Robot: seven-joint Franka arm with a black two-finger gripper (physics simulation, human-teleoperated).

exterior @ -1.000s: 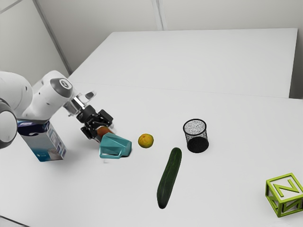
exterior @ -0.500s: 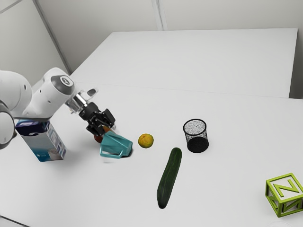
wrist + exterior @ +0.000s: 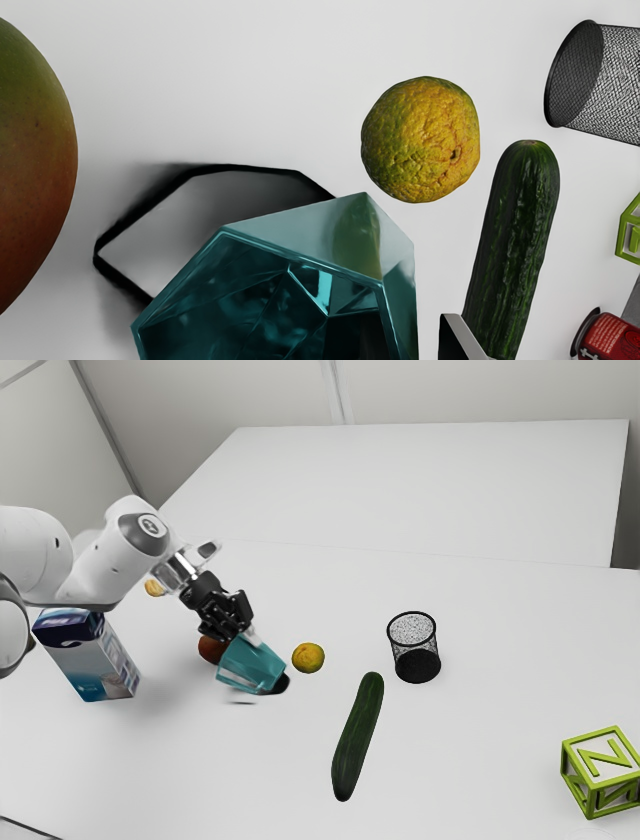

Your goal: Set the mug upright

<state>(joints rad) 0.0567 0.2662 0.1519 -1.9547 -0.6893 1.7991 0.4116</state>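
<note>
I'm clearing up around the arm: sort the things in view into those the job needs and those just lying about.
Job:
teal mug, tilted

Lying about:
citrus fruit
cucumber
mesh cup
letter cube
carton
mango
red can
small yellowish item

On the counter (image 3: 220,770), the carton (image 3: 95,665) stands farthest to the exterior view's left, with the mango (image 3: 210,649) to its right. Behind these two, just beside the arm (image 3: 120,565), is a partly hidden item (image 3: 154,588). The mug (image 3: 248,665) is tilted, before the mango and between it and the orange (image 3: 308,658). The pen cup (image 3: 415,650) is to the orange's right; the cucumber (image 3: 357,738) lies before both. The block (image 3: 602,770) sits farthest right. In the wrist view, a can (image 3: 607,337) is across the cucumber from the mug.
</note>
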